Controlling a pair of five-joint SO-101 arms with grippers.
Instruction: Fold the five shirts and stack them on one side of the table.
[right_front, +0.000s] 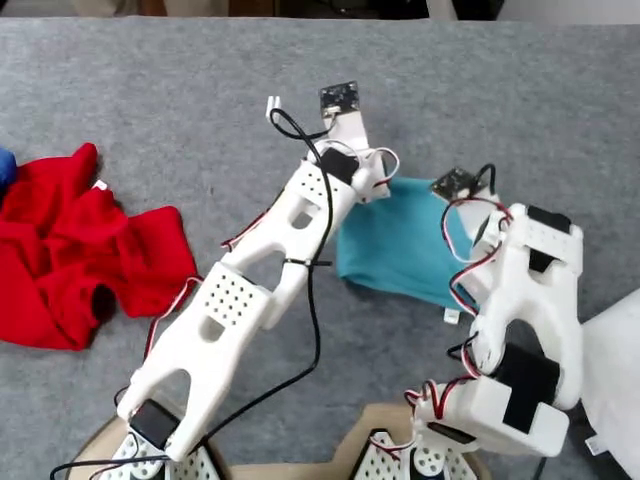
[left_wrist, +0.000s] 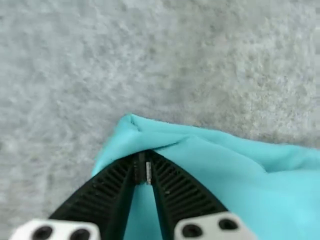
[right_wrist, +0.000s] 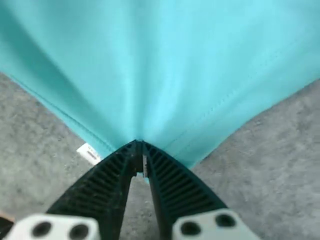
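The turquoise smooth-fabric shirt lies as a compact, roughly rectangular patch on the grey felt-covered table. The left gripper sits at the shirt's far corner, its black ribbed jaws pressed together with a pinch of turquoise fabric between them. The right gripper is at the shirt's edge nearest the arm bases, just beside a small white label, and its jaws are likewise clamped on the hem. Well apart from the turquoise shirt, on the left arm's side, a crumpled red cotton shirt lies in a heap, with a scrap of blue cloth just beyond it. A white cloth lies near the turquoise shirt on the opposite side, past the right arm.
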